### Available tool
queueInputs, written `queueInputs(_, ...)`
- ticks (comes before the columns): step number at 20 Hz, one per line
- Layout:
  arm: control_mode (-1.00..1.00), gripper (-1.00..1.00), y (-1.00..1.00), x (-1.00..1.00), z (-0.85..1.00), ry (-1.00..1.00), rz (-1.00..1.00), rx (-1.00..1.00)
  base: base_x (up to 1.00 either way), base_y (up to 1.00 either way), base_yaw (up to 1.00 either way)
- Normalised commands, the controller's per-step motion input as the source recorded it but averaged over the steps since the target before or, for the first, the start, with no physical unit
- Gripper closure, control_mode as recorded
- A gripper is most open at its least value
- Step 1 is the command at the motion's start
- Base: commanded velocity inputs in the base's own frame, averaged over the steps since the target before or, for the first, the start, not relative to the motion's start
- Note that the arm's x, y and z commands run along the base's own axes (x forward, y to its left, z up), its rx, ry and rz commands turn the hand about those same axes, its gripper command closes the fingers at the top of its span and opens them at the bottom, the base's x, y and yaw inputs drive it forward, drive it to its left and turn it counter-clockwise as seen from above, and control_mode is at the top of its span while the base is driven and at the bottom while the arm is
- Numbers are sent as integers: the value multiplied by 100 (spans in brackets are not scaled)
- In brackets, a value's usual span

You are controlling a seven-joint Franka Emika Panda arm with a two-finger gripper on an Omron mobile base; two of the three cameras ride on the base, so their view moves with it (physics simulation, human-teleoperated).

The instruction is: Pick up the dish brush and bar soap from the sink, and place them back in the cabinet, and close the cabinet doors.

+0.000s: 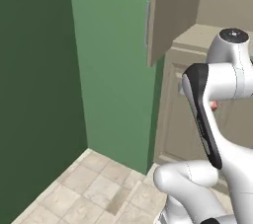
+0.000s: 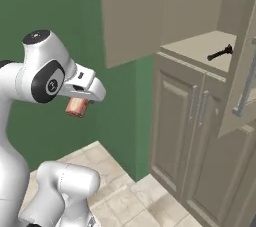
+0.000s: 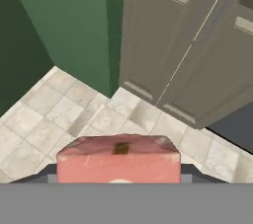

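Observation:
My gripper (image 2: 77,104) is shut on the bar soap (image 2: 76,109), a pinkish block that fills the bottom of the hand view (image 3: 118,161) between the dark fingertips (image 3: 195,172). It hangs in the air left of the tall beige cabinet (image 2: 200,121). In the left base view the bar soap (image 1: 214,105) peeks out as a pink speck behind the arm. The black dish brush (image 2: 220,52) lies on the cabinet's open shelf. Both upper cabinet doors stand open: the left door (image 2: 132,16) swung out wide, the right door (image 2: 239,91) with its grey bar handle. The sink is out of view.
A green wall (image 2: 60,16) stands left of the cabinet and meets a darker green wall (image 1: 34,94) at a corner. Beige floor tiles (image 3: 64,114) lie below. The cabinet's lower doors (image 3: 192,45) are shut. The open left door (image 1: 158,16) juts out overhead.

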Motion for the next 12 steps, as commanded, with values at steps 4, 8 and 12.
queueInputs(4, 100, 100, 0, 0, 0, 0, 0, 0, 0, 10, -56)
queueInputs(8, 100, 100, 0, 0, 0, 0, 0, 0, 0, 34, -50)
queueInputs(12, 100, 100, 0, 0, 0, 0, 0, 0, 9, 53, -44)
